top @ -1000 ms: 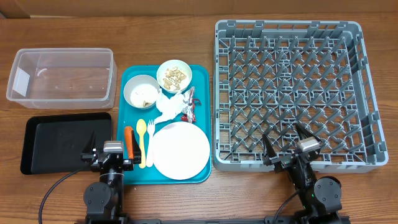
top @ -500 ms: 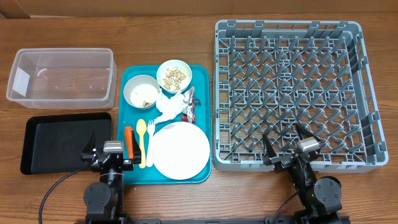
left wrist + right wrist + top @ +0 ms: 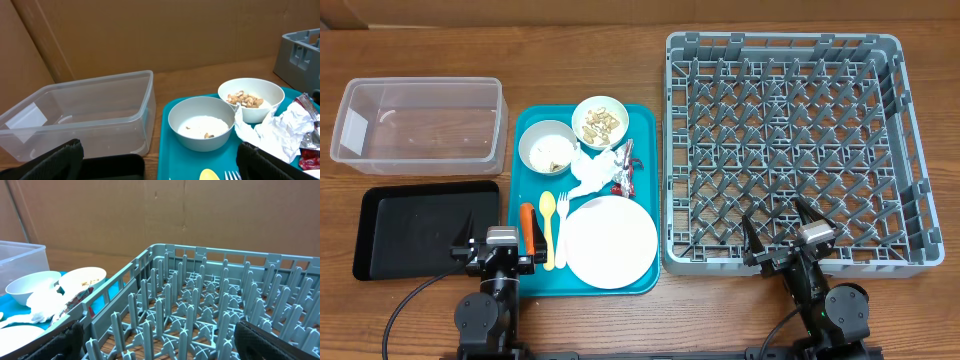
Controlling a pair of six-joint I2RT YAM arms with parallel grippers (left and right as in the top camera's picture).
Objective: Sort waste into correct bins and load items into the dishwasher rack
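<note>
- I can read no writing anywhere. The clear tub (image 3: 430, 125) has a white sticker (image 3: 27, 116) on one end wall, blank as far as I can tell. The print on the red-and-silver wrapper (image 3: 626, 172) is too small to make out.
- Nothing has shifted since a second ago: both arms sit where they were and every item lies as before.
- The left gripper (image 3: 498, 233) hangs at the near edge of the wooden table (image 3: 620, 20) with its jaws spread wide and nothing between them. It straddles the gap between the black tray (image 3: 420, 215) and the teal serving tray (image 3: 646, 195).
- The right gripper (image 3: 780, 235) is spread just as wide and holds nothing. It sits at the near wall of the grey dishwasher rack (image 3: 780, 40), which fills the table's right side.
- At the back of the teal tray is a bowl with nut scraps (image 3: 601, 121), and a bowl with a smear of rice (image 3: 548, 147) sits just left of it.
- The crumpled napkin (image 3: 592, 170) lies between those bowls and the round plate (image 3: 610, 242), touching the wrapper.
- The yellow spoon (image 3: 548, 225) and white fork (image 3: 561, 212) lie side by side left of the plate. The carrot (image 3: 527, 215) is beside them at the tray's left rim.
- From overhead, the left gripper's inner finger overlaps the carrot's near end.
- The tub stands behind the black tray, left of the teal one.
- Cardboard sheets (image 3: 150, 35) wall off the far side.
</note>
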